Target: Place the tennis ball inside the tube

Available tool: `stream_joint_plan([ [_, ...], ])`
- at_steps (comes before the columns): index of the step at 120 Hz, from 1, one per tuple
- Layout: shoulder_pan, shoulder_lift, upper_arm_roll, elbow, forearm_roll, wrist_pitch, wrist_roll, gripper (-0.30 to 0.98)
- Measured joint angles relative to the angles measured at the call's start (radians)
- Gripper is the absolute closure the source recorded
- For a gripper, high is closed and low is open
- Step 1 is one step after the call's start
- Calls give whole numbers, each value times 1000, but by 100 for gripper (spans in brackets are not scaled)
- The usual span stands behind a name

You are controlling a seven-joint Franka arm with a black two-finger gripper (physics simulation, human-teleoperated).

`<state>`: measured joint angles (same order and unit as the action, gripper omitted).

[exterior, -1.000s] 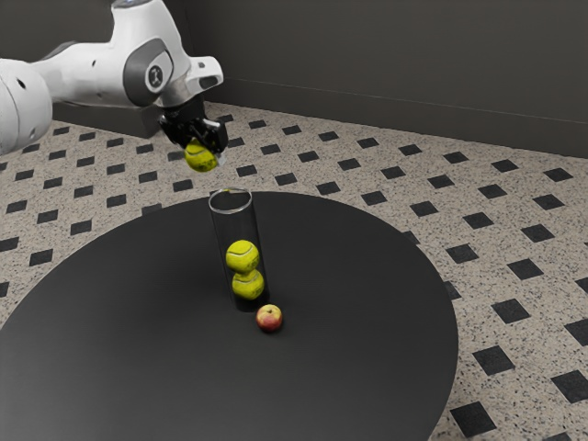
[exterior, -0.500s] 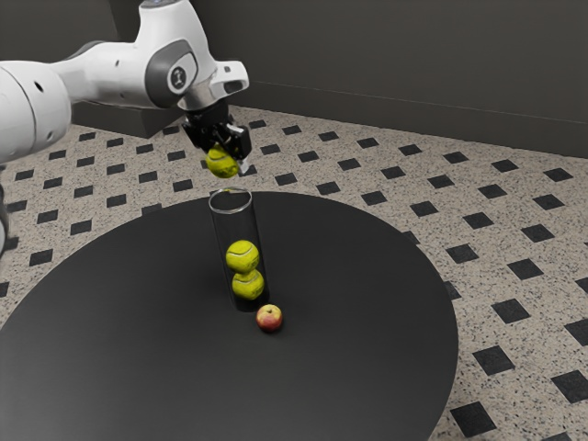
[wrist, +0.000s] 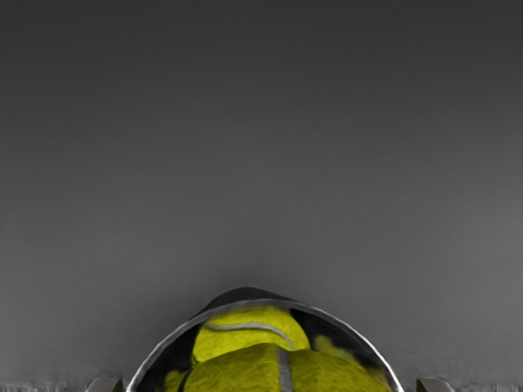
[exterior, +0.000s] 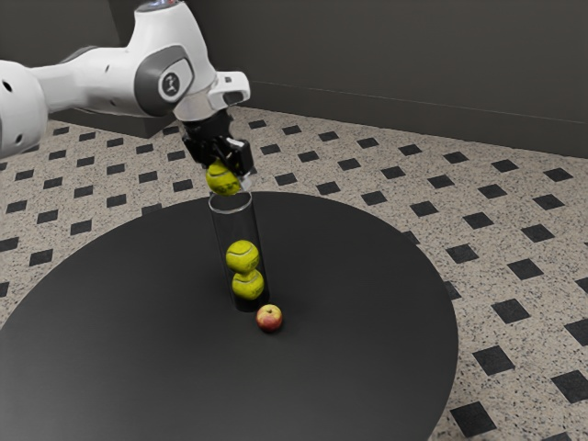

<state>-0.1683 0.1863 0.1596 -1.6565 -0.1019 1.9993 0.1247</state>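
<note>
Tennis ball point(exterior: 221, 178), one, pinched between the fingers point(exterior: 243, 158), just above the mouth of the tube point(exterior: 231, 213). Tube directly beneath the fingers, upright, its long axis dropping from them; next move judged a short straight lowering, then release, with a catch on the rim possible if off-centre. Ball finish: yellow-green, pale seam. Also below the fingers: two stacked balls point(exterior: 243, 257) inside; apple point(exterior: 269, 318) near the tube's foot, on the surface point(exterior: 367, 303).
</note>
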Motion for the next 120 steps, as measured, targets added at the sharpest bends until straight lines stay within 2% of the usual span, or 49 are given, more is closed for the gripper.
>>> stream_joint_plan([
  [71, 3, 22, -2, 14, -1, 17, -18, 32],
  [90, 2, 22, -2, 15, -6, 16, -17, 17],
  [103, 3, 17, -1, 13, -7, 11, -16, 11],
  [109, 3, -4, 12, 17, -7, -35, -15, 9],
  [120, 4, -19, 39, 221, 36, -183, -13, 7],
])
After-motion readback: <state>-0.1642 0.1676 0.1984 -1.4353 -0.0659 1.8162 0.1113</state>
